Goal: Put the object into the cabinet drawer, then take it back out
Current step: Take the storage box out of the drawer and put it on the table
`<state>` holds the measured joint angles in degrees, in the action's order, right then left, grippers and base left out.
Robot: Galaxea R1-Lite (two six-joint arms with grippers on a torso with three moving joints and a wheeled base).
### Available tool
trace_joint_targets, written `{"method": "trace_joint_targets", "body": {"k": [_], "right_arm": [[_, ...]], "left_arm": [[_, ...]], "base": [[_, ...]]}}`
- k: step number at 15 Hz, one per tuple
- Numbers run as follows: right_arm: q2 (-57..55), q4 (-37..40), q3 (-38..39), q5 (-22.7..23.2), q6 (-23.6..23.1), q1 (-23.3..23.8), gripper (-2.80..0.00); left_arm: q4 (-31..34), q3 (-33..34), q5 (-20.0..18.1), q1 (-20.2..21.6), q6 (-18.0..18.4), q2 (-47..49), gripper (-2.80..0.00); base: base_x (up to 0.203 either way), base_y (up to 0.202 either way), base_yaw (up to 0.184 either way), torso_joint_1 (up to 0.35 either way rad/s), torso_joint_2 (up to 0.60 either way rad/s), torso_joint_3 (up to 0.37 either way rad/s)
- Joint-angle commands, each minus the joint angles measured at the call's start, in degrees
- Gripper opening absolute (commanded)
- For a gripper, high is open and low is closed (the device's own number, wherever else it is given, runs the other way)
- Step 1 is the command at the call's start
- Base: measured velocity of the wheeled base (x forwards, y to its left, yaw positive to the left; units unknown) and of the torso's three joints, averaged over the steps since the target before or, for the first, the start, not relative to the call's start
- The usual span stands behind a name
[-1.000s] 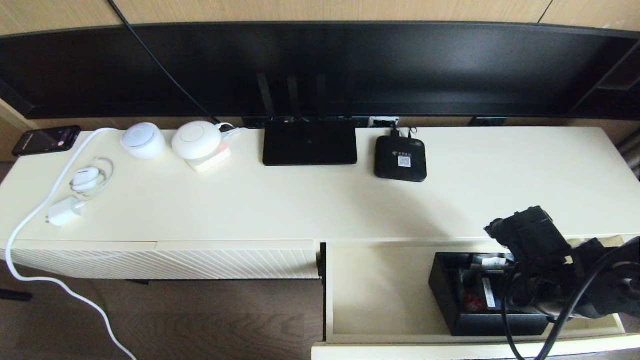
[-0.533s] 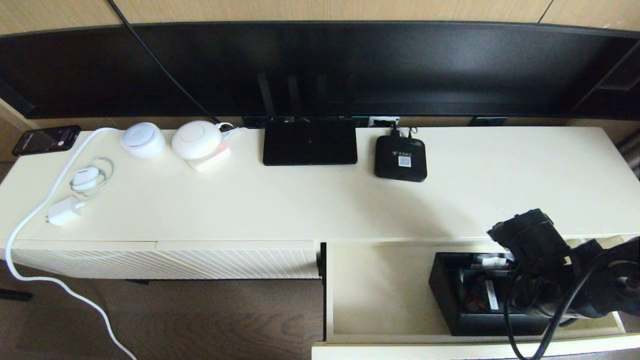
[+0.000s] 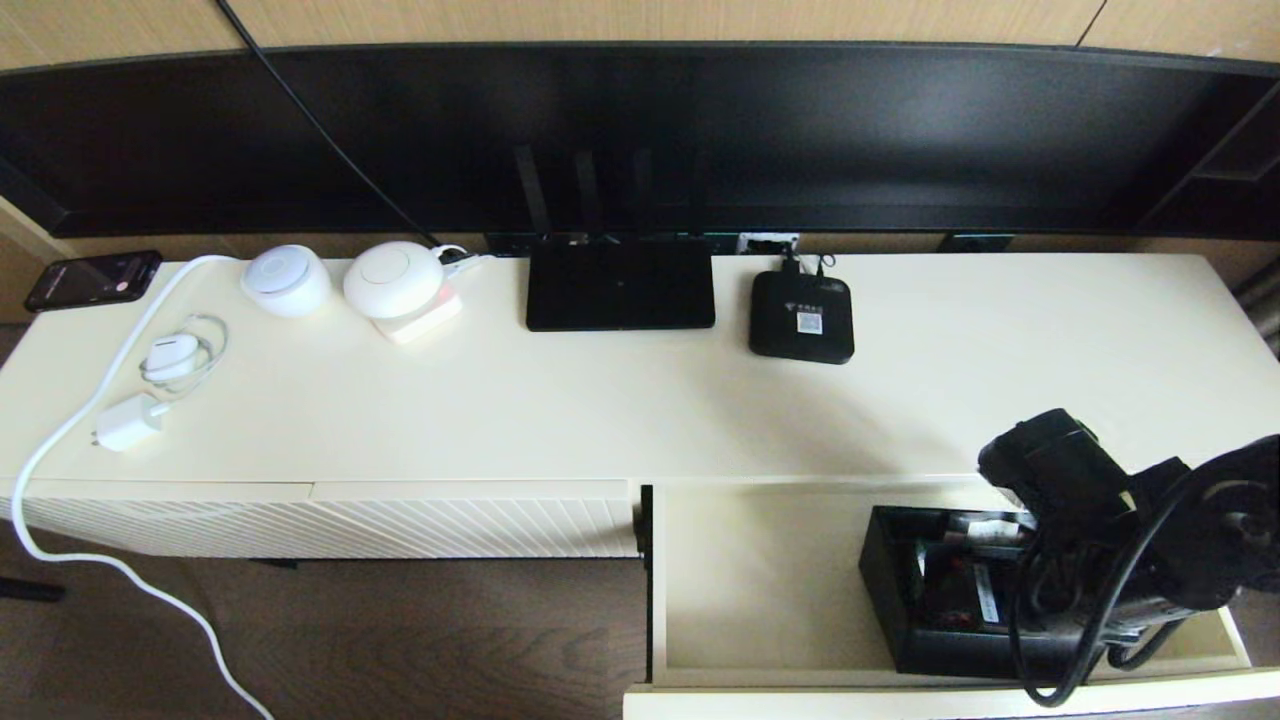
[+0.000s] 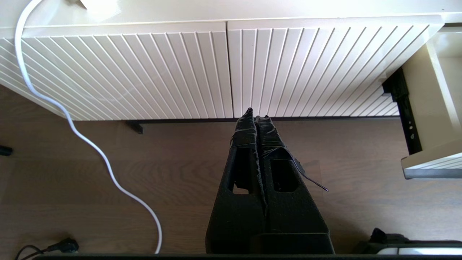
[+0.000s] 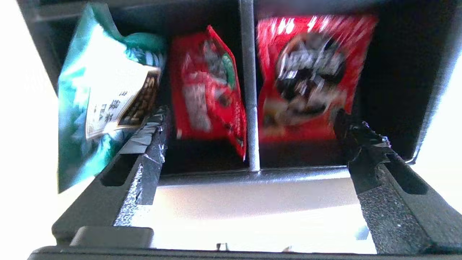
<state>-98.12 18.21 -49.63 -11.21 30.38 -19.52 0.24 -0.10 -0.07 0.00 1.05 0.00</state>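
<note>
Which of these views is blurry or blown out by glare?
Right wrist view: the red packets are motion-smeared, and the cream drawer around the box is washed out to near white. Head view: sharp, with the right arm throwing a soft shadow on the cabinet top. Left wrist view: sharp, evenly lit.

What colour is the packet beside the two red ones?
Teal-green with a white label, clearest in the right wrist view.

Box: black, with red packets and one teal packet inside. Drawer: smooth cream interior. Panel: cream, diagonal ribs. Bench: cream. Router: black. Cable: white. Floor: brown wood grain.
</note>
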Motion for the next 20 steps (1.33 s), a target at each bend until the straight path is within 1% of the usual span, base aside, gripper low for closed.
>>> {"method": "trace_joint_targets", "body": {"k": [1, 8, 15, 20], "right_arm": [[0.46, 2.27, -1.35, 1.37, 0.55, 0.01, 0.0], [-1.82, 2.07, -0.75, 1.33, 0.14, 0.14, 0.0], [-2.84, 1.92, -0.91, 1.38, 0.04, 1.74, 0.0], [-4.15, 2.0, -1.31, 1.37, 0.1, 2.03, 0.0]], "left_arm": [[0.02, 0.01, -0.01, 0.0, 0.01, 0.09, -2.8], [0.02, 0.01, -0.01, 0.0, 0.01, 0.09, -2.8], [0.02, 0.01, -0.01, 0.0, 0.01, 0.09, -2.8], [0.02, 0.01, -0.01, 0.0, 0.01, 0.09, -2.8]], "base": [[0.0, 0.0, 0.0, 0.0, 0.0, 0.0], [0.0, 0.0, 0.0, 0.0, 0.0, 0.0], [0.0, 0.0, 0.0, 0.0, 0.0, 0.0], [0.0, 0.0, 0.0, 0.0, 0.0, 0.0]]}}
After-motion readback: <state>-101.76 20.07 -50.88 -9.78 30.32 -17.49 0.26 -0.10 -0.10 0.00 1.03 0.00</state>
